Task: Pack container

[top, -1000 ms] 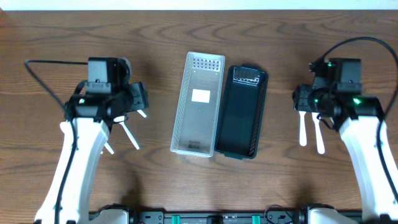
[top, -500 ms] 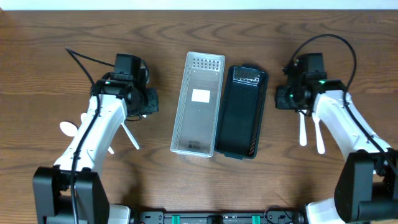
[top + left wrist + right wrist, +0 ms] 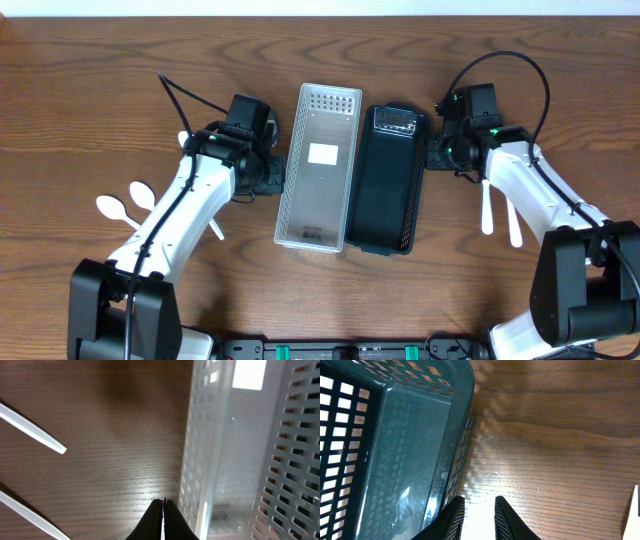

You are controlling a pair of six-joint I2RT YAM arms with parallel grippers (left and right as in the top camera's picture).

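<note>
A white perforated container (image 3: 318, 165) and a black perforated container (image 3: 388, 180) lie side by side mid-table, both empty. My left gripper (image 3: 272, 182) is shut and empty, its tips low by the white container's left wall; in the left wrist view the tips (image 3: 163, 502) are just left of that wall (image 3: 200, 460). My right gripper (image 3: 433, 155) is open and empty, beside the black container's right wall; in the right wrist view the fingers (image 3: 479, 505) stand over bare wood next to the container (image 3: 385, 445).
White spoons (image 3: 125, 205) and a white utensil (image 3: 215, 228) lie left of the left arm; two handles (image 3: 35, 432) show in the left wrist view. Two white utensils (image 3: 498, 215) lie under the right arm, and one (image 3: 635, 510) shows in the right wrist view.
Both arms have swung inward. The left gripper moved right to the white container's left wall. The right gripper moved left to the black container's right wall.
</note>
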